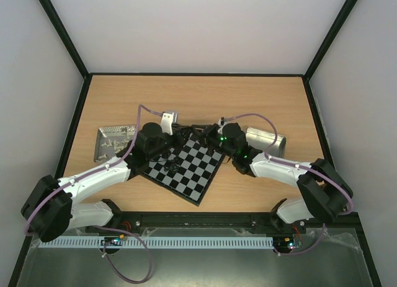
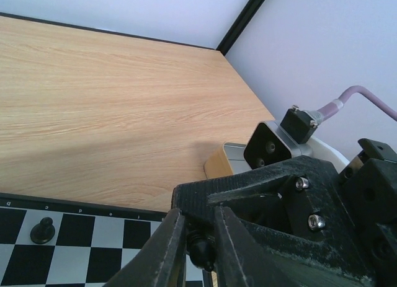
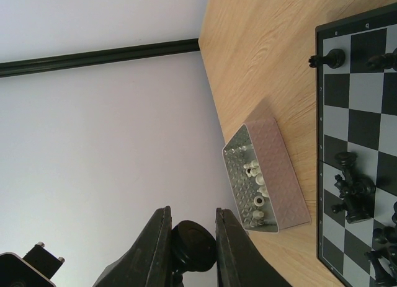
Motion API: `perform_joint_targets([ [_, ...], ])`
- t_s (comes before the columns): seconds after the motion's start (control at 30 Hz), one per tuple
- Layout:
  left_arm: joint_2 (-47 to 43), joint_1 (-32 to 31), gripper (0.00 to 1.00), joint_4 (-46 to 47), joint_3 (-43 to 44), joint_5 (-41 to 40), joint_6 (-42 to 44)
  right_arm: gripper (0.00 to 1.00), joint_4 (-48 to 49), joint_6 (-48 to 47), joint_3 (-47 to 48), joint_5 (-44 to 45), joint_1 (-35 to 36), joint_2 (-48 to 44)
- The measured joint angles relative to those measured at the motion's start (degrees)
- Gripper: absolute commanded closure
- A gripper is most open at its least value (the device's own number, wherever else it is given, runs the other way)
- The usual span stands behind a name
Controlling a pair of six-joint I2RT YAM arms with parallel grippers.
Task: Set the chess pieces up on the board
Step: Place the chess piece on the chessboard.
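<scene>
Across a pale wood-grain table (image 1: pixel 260 101) walled in white, a dimpled metal tray (image 1: pixel 113 141) sits left of the checked board (image 1: pixel 192 172), which lies cornerwise, one corner toward the arms. The left hand (image 2: pixel 198 234) pinches a small black piece (image 2: pixel 200 253), and the right hand (image 3: pixel 191 234) clamps a round-based black chessman (image 3: pixel 193 245). Other chess pieces (image 3: pixel 353 188) stand upright on the board.

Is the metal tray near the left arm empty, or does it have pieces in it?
Not empty: the tray has several pale pieces lying inside, seen in both the top and right wrist views.
</scene>
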Motion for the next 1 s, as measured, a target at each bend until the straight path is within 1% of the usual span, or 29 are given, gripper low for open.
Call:
perform_joint_targets([
  [0.2,0.0,0.0,0.95,0.5,-0.6,1.0,-0.6,0.88,1.9,2.5,-1.6,-1.2,-0.6,0.0],
  [0.3,0.2,-0.1,0.96,0.6,-0.7,1.4,-0.5,0.88,3.1,3.6,-2.4,-2.0,-0.9,0.0],
  [0.33,0.3,-0.1,0.94,0.6,-0.7,1.4,-0.6,0.87,3.1,3.7,-2.6,-2.1,-1.0,0.0],
  [0.43,0.7,-0.1,0.84,0.9,-0.7,1.7,-0.6,0.87,3.1,3.9,-2.6,-2.4,-1.2,0.0],
  [0.5,0.7,-0.1,0.80,0.9,-0.7,1.9,-0.6,0.87,3.2,4.0,-2.7,-2.6,-1.2,0.0],
  [0.77,0.7,-0.1,0.81,0.3,-0.7,2.8,-0.6,0.87,4.4,4.6,-2.8,-2.6,-1.6,0.0],
  [0.8,0.7,-0.1,0.81,0.3,-0.7,2.8,-0.6,0.87,4.4,4.6,-2.8,-2.6,-1.6,0.0],
  [0.93,0.7,-0.1,0.92,0.2,-0.7,3.1,-0.3,0.87,4.4,4.6,-2.8,-2.6,-1.7,0.0],
  [1.0,0.7,-0.1,0.95,0.3,-0.7,3.2,0.0,0.86,4.4,4.5,-2.8,-2.6,-1.8,0.0],
])
